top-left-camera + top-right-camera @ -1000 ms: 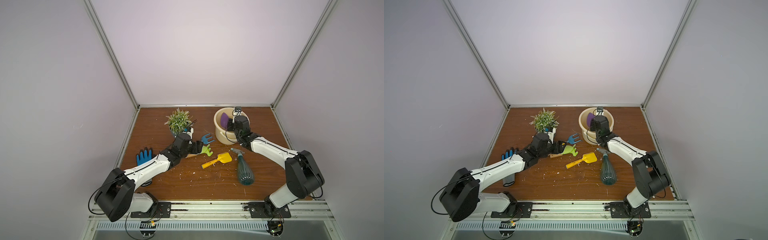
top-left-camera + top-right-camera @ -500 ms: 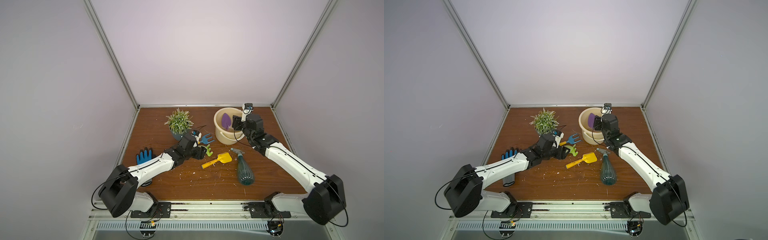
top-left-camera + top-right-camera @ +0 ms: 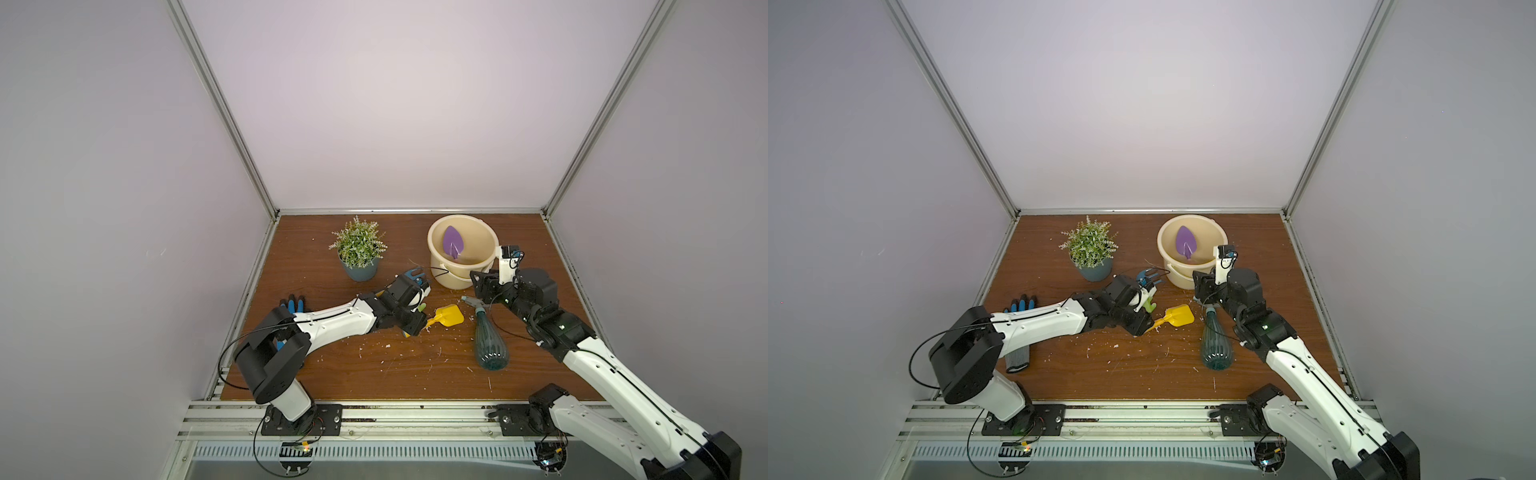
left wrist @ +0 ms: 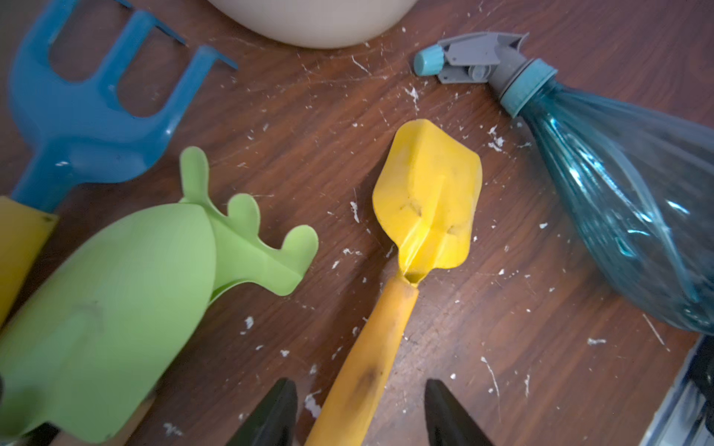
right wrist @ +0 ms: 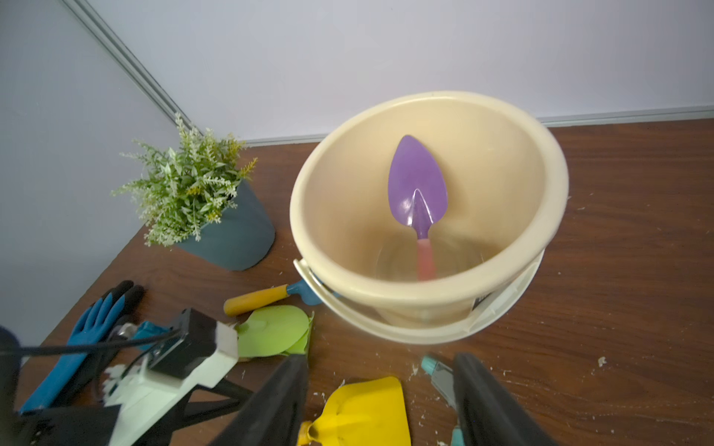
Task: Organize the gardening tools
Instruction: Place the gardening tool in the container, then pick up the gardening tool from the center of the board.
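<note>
**End effector astride the yellow trowel, grip not yet made**

The left end effector [image 4: 359,386] is low over the bench [image 3: 395,374]. Its fingers are spread, one on each side of the orange handle of the yellow trowel [image 4: 429,197], with a gap on both sides, so nothing is pinched yet.

Just left of it lie the blue fork [image 4: 77,116], the lime trowel [image 4: 108,301] and the lime fork [image 4: 247,239], bunched together with the two lime pieces overlapping. Further right stands the cream bucket [image 5: 425,295] with the purple trowel [image 5: 417,185] already inside, blade up against the far wall. The teal spray bottle [image 3: 490,345] lies on its side in front of the bucket, nozzle towards it.

The right end effector [image 5: 380,359] hovers near the bucket's front wall, above the bottle's nozzle. Its fingers are parted and hold nothing.

The step in hand looks like picking up the yellow trowel for the bucket. The next move calls for pressing the fingers onto the handle, lifting clear of the lime pieces alongside, then carrying it over the rim. The right arm sits close to that path, so the two may need to keep apart.
</note>
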You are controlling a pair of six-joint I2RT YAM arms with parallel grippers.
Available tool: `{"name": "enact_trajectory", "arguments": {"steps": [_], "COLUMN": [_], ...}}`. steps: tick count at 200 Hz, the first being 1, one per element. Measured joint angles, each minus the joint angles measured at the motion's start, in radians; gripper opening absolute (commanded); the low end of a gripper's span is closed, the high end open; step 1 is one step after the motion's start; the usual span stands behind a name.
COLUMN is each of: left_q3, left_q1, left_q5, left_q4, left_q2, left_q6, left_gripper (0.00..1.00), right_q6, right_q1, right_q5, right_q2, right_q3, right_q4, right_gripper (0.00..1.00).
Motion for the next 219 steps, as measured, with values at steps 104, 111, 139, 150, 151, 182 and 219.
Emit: {"name": "enact_trajectory", "arguments": {"steps": [104, 111, 139, 150, 151, 182, 219], "left_q3": [0.030, 0.030, 0.031, 0.033, 0.033, 0.034, 0.013], "left_q1": [-0.053, -0.058, -0.071, -0.073, -0.074, -0.077, -0.079], "left_q5": [-0.106, -0.108, -0.113, -0.113, -0.113, -0.121, -0.122], "left_q4": [-0.034, -0.033, -0.027, -0.023, -0.023, -0.019, -0.019], "left_q2": [0.089, 0.093, 0.107, 0.111, 0.111, 0.109, 0.077], "left_q6": [0.009, 0.009, 0.006, 0.006, 0.006, 0.001, 0.002], "left_gripper": [0.51, 0.49, 0.38, 0.33, 0.33, 0.23, 0.21], "right_q6": [0.047, 0.049, 0.054, 0.055, 0.055, 0.062, 0.067], "right_q1": [0.000, 0.000, 0.000, 0.000, 0.000, 0.000, 0.000], "right_q5": [-0.038, -0.037, -0.036, -0.036, -0.036, -0.031, -0.010], "right_q2": [-0.034, -0.034, -0.036, -0.037, -0.037, -0.039, -0.051], "right_q3": [-0.042, -0.042, -0.043, -0.047, -0.047, -0.060, -0.071], "right_q4": [-0.015, -0.015, -0.014, -0.014, -0.014, -0.015, -0.015], "right_gripper": [0.62, 0.62, 0.62, 0.62, 0.62, 0.62, 0.63]}}
